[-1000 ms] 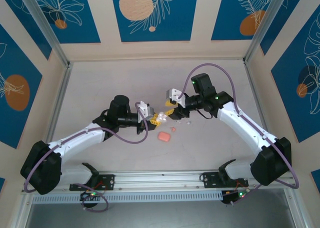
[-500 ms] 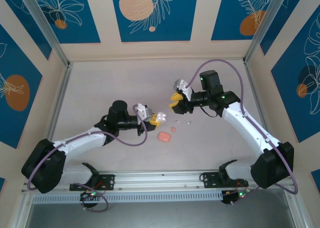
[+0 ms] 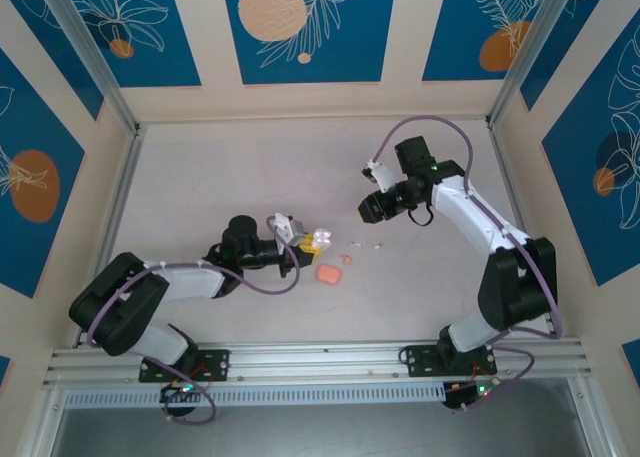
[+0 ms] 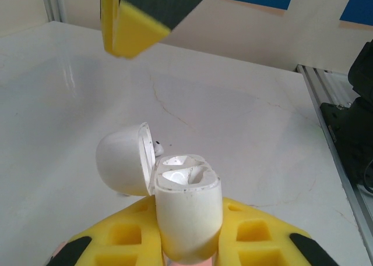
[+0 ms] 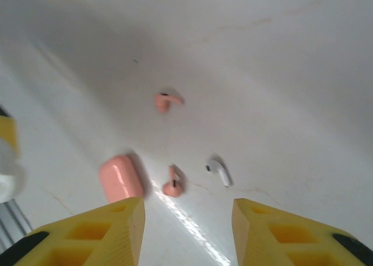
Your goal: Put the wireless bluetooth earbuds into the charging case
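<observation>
From overhead I can't make out the earbuds point(image 3: 346, 259) as more than specks beside the pink case point(image 3: 328, 274). On my left wrist camera the open white case point(image 4: 187, 213) runs off the bottom edge. On the right wrist camera a white-and-yellow blur point(image 5: 8, 178) is cut by the left edge.

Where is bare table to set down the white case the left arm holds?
Bare: the far left of the table to the back wall, and the strip between the pink case and the front rail. Crowded: mid-table, where two pink earbuds and a white earbud lie beside that case.
</observation>
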